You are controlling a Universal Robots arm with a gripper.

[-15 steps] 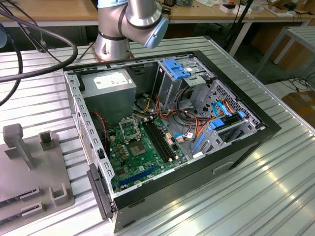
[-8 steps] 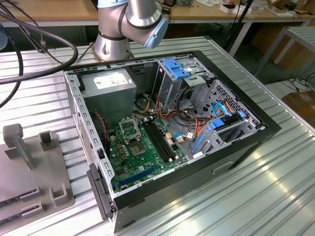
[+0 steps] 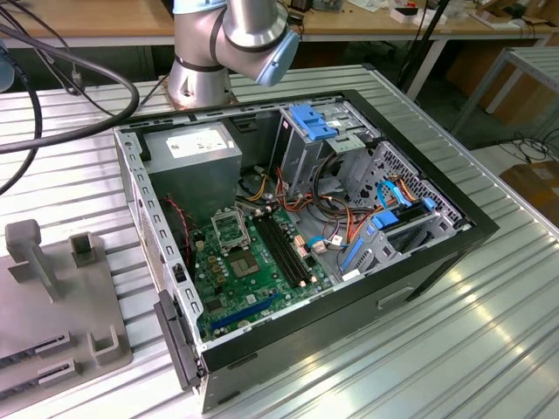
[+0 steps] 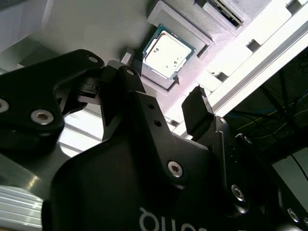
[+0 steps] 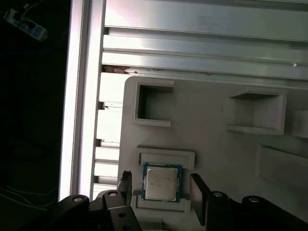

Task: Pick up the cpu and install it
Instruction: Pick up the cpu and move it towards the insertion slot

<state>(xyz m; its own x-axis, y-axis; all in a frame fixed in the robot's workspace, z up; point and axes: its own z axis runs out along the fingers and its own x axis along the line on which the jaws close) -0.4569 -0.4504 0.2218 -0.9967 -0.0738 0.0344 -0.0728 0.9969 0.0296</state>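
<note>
The cpu [image 5: 161, 182] [image 4: 167, 54], a small square chip with a silver-grey top and green rim, lies flat in a shallow recess of a grey holder plate [image 5: 211, 134]. In both wrist views my gripper [image 5: 161, 188] [image 4: 161, 94] is open, and one black finger [image 5: 125, 185] stands on each side of the chip with nothing between them. I cannot tell how high the fingertips are above the chip. In the exterior view the green motherboard [image 3: 262, 262] lies in the open computer case [image 3: 454, 236], with its silver socket frame [image 3: 229, 229] near the power supply.
The arm's base [image 3: 205, 70] stands behind the case on a ribbed aluminium table [image 3: 454, 349]. A grey fixture plate [image 3: 52, 297] with raised blocks lies at the exterior view's left. Cables and blue drive brackets [image 3: 384, 218] crowd the case's right side. Black cables [image 3: 70, 113] hang at the exterior view's upper left.
</note>
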